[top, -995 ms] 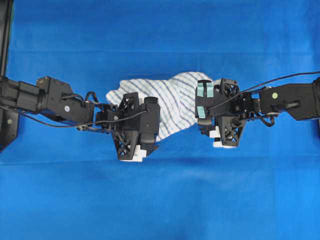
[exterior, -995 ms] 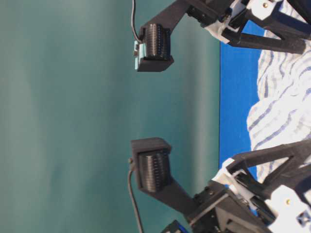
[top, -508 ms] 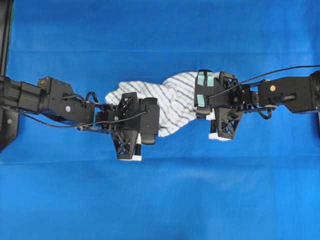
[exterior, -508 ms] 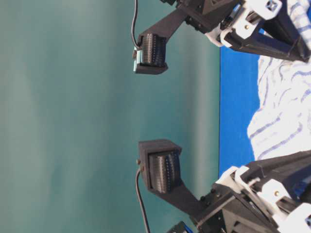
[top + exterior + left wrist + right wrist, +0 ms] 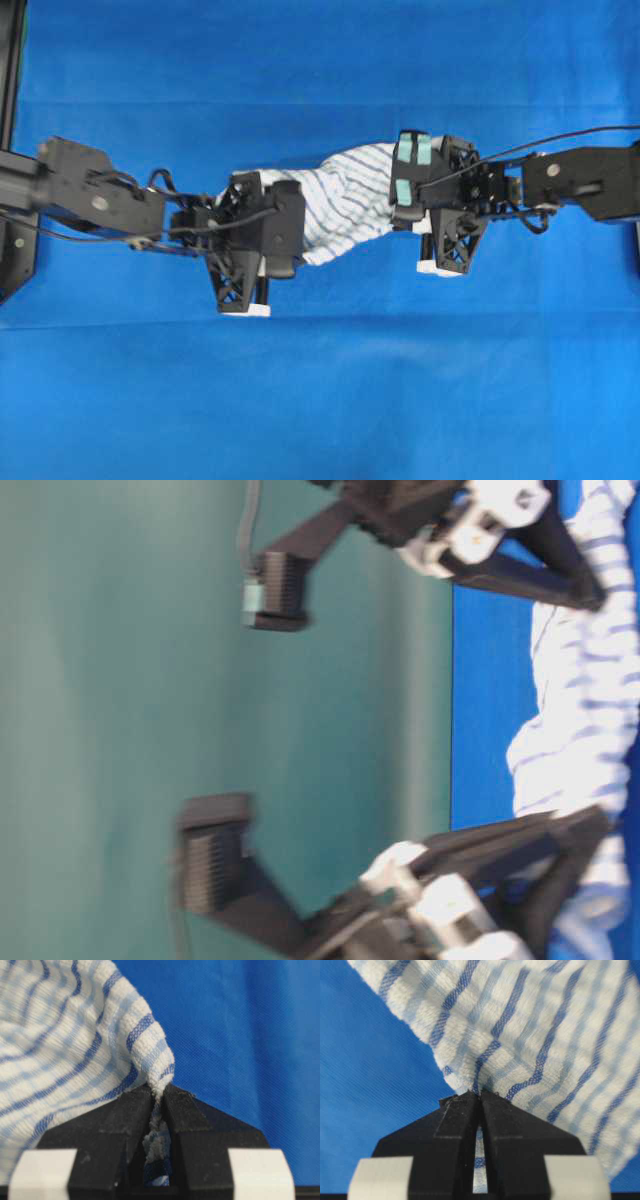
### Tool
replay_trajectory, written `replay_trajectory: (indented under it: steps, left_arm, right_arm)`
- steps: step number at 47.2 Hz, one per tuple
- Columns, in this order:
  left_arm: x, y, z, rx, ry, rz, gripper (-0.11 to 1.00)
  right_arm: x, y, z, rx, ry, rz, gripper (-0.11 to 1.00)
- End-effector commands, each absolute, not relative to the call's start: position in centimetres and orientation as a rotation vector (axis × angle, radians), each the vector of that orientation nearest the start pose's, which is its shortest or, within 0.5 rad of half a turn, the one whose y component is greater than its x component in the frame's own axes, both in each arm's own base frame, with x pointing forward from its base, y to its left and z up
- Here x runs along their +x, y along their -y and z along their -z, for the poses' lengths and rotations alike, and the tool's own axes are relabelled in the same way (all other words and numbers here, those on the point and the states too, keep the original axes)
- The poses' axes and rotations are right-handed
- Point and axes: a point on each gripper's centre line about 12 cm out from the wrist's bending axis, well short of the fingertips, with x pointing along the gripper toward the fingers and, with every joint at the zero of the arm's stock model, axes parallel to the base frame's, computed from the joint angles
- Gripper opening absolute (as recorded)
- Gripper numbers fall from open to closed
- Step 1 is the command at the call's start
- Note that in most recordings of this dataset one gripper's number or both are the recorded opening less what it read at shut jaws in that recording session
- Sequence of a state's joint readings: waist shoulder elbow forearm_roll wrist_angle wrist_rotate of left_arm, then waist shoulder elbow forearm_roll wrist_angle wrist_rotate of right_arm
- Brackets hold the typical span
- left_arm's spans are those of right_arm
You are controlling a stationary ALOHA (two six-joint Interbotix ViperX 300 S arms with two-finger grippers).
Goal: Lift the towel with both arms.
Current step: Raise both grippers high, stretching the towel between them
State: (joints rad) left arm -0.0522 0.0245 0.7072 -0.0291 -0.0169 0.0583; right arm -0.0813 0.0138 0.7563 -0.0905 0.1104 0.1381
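Observation:
The towel (image 5: 340, 195), white with thin blue stripes, hangs bunched between my two arms over the blue table. My left gripper (image 5: 270, 225) holds its left end; from above the wrist hides the fingertips. In the left wrist view the left gripper (image 5: 158, 1091) is shut on a pinched fold of towel (image 5: 75, 1035). My right gripper (image 5: 405, 195) holds the right end. In the right wrist view it (image 5: 480, 1094) is shut on the towel's edge (image 5: 530, 1025). The table-level view is blurred, with the towel (image 5: 590, 710) at the right edge.
A blue cloth (image 5: 320, 400) covers the whole table. A black frame post (image 5: 12, 80) stands at the far left edge. Cables run along both arms. In the table-level view a plain green wall (image 5: 120, 720) fills the left side.
Both grippers went from open to shut on the towel. The towel has drawn into a narrower bunch between them, and the left arm has shifted left.

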Motion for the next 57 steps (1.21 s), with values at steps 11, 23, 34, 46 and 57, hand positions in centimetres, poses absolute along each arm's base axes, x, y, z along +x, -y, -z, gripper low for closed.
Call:
replay_trajectory:
  steps: [11, 23, 34, 46, 57]
  left_arm:
    - [35.8, 0.3, -23.4, 0.031, -0.599, 0.021, 0.04]
    - [32.8, -0.8, -30.7, 0.026, -0.474, -0.012, 0.04]
    - [30.4, -1.0, -36.5, 0.03, -0.336, -0.02, 0.04]
    - [28.1, -1.2, -42.1, 0.04, -0.229, -0.032, 0.04]
    - [27.0, -1.1, -44.3, 0.042, -0.222, -0.031, 0.04]
  right_arm:
    - [35.2, 2.9, -24.9, 0.071, -0.706, 0.118, 0.03]
    - [34.6, 3.0, -32.6, 0.063, -0.62, 0.13, 0.03]
    - [34.6, 3.2, -38.7, 0.052, -0.55, 0.138, 0.03]
    - [34.3, 3.2, -44.1, 0.049, -0.486, 0.145, 0.03]
    - [33.9, 2.7, -46.7, 0.048, -0.447, 0.132, 0.03]
